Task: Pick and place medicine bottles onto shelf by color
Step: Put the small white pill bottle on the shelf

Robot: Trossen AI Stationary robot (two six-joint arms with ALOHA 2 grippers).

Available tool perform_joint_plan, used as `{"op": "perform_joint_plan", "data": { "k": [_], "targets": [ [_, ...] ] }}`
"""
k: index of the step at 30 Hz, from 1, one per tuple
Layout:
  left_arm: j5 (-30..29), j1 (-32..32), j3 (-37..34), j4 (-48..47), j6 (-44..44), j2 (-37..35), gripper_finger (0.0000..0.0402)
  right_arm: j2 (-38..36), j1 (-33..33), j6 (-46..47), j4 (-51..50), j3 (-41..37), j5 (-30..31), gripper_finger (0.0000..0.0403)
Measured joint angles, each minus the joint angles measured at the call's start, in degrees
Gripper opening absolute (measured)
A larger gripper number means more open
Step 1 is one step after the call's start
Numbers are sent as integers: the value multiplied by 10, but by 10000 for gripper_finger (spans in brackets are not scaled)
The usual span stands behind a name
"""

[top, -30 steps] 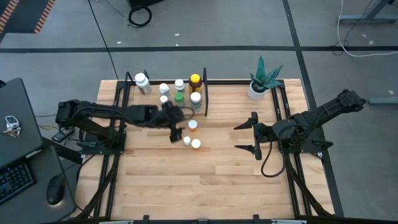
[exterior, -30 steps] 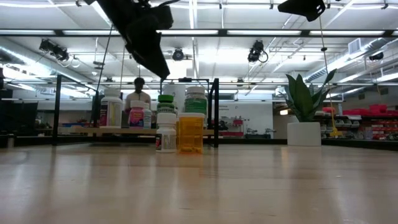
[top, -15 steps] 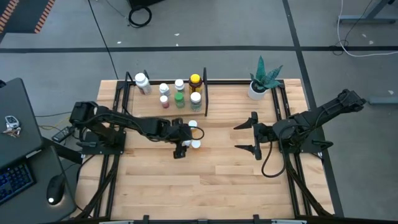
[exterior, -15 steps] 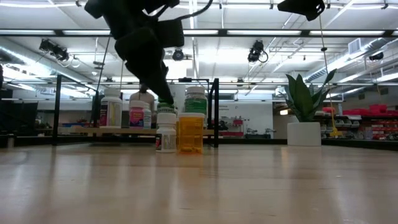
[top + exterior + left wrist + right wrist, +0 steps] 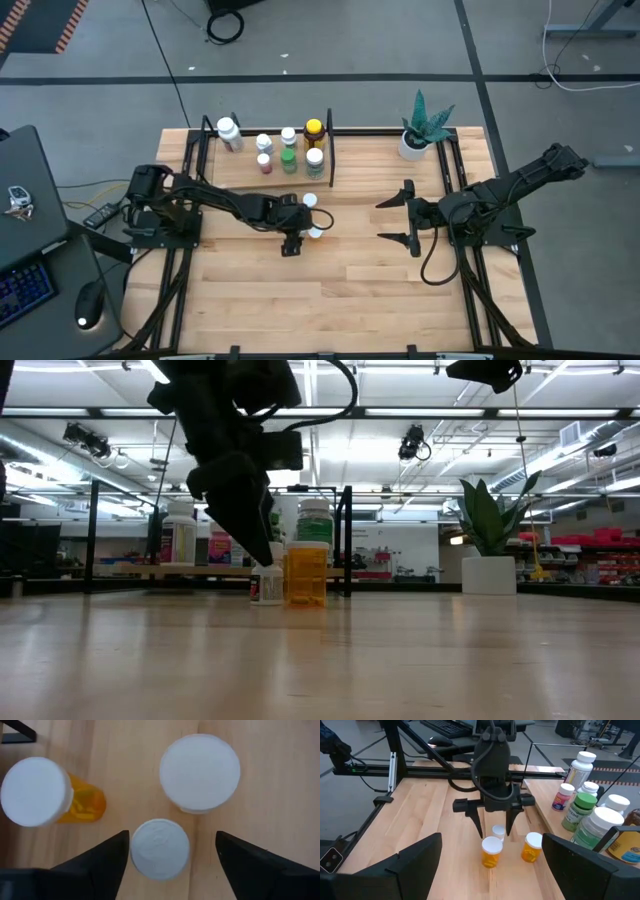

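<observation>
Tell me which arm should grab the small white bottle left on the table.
Left. Its pincer hangs open directly over the small white bottle, one finger on either side. The right pincer waits open, off beside the plant's side of the table, well away from it.

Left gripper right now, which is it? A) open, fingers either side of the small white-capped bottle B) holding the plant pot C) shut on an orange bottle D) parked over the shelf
A: in the left wrist view the left gripper stands open, its fingers flanking the small white-capped bottle, with gaps on both sides.
</observation>
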Motion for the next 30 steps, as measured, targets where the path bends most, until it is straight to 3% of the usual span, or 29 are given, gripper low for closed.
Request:
{"op": "perform_joint_plan", "data": {
  "k": [15,23,30],
  "targets": [
    [-5,0,0,3,-4,-2,153,0,0,0,0,0,0,352],
    [-16,23,-1,-120,-61,-89,167,0,0,0,-2,0,0,352],
    [-156,28,-36,-213,-128,-223,163,0,0,-2,-3,0,0,352]
  ]
}}
